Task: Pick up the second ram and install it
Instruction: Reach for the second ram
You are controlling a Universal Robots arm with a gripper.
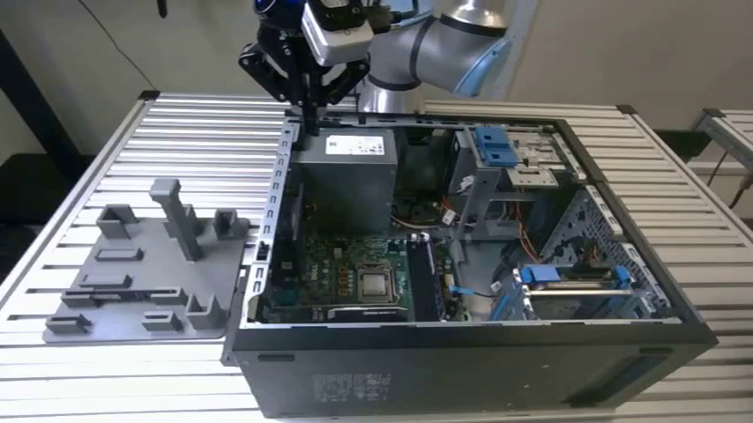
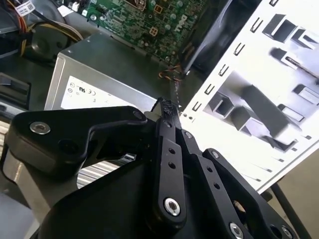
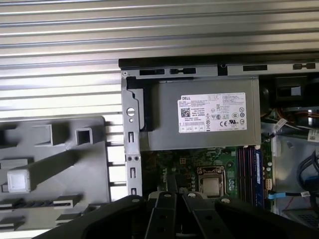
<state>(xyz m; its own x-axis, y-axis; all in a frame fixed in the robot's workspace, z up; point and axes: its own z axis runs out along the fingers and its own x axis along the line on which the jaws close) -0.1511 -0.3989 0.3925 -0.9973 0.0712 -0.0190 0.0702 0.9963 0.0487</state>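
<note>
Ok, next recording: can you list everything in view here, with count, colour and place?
table: one, silver slats, under everything
computer case: one, black, side open, middle of the table
power supply: one, grey with a white label, inside the case at its far end
motherboard: one, green, on the case floor
processor socket: one, silver, on the motherboard
blue brackets: two, inside the case toward the exterior view's right, the second nearer the front
holder tray: one, grey, on the table at the exterior view's left of the case
arm: one, silver-grey, behind the case
gripper: one, black, fingers together, above the case's far edge
</note>
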